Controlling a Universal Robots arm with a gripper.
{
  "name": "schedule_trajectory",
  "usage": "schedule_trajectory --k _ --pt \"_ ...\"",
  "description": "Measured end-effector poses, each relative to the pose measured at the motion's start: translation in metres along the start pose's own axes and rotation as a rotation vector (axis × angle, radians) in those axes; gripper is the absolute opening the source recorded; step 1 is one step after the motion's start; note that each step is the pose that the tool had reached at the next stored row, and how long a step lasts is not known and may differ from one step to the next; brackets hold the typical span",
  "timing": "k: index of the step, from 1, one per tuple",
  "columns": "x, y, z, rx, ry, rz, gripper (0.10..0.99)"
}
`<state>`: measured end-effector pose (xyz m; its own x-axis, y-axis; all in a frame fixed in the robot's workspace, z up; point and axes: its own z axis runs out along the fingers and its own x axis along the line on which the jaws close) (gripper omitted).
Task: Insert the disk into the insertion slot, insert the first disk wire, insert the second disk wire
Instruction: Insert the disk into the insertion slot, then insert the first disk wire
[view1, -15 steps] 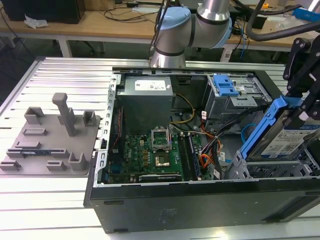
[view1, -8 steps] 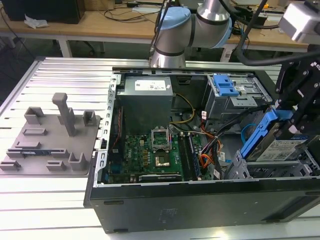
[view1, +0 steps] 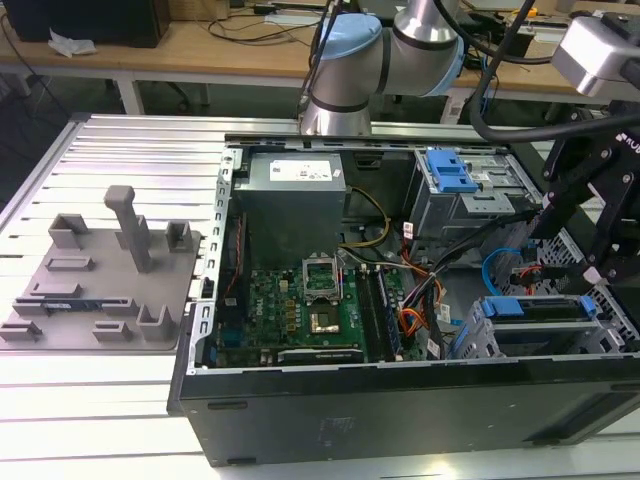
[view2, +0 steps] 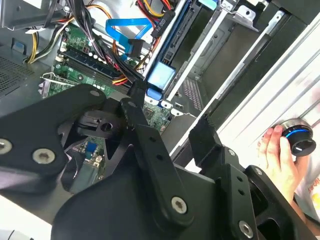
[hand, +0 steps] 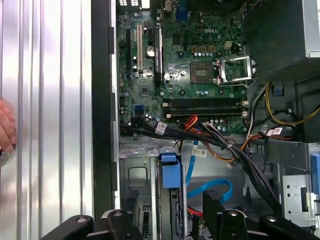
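Observation:
The disk (view1: 540, 307), edged by its bright blue caddy, lies inside the insertion slot (view1: 478, 340), the low grey bay at the case's near corner on the exterior view's right. My black gripper (view1: 592, 268) hangs just above that bay. In the first wrist view my gripper (hand: 172, 210) is open, its two dark fingers (hand: 212, 205) standing either side of the caddy's blue tab (hand: 170, 170) with nothing between them. A loose blue wire (hand: 212, 187) loops beside the bay and also shows in the second wrist view (view2: 125, 27).
The open computer case (view1: 400, 410) lies on a ribbed metal table, with the motherboard (hand: 190, 65) in its middle. A taller grey cage with a blue latch (view1: 450, 170) stands behind the bay. Cable bundles (hand: 225, 145) cross near it. A hand (view2: 277, 155) rests outside the case. A grey fixture plate (view1: 100, 290) sits on the exterior view's left.

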<state>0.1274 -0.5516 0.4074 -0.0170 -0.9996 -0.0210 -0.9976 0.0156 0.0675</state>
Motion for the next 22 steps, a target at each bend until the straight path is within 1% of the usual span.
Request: schedule_trajectory --k 18,19,20,21,22 --pt "-0.0007 0.0005 0.0 0.0 0.0009 0.0 0.62" --pt "-0.0019 0.0065 0.0005 0.003 0.0041 0.0 0.62" --pt "-0.0024 0.0115 0.0012 0.017 0.0049 0.0 0.62" --pt "-0.0023 0.0124 0.0015 0.038 0.0045 0.0 0.62" --pt "-0.0024 0.0125 0.0015 0.053 0.0041 0.002 0.62"
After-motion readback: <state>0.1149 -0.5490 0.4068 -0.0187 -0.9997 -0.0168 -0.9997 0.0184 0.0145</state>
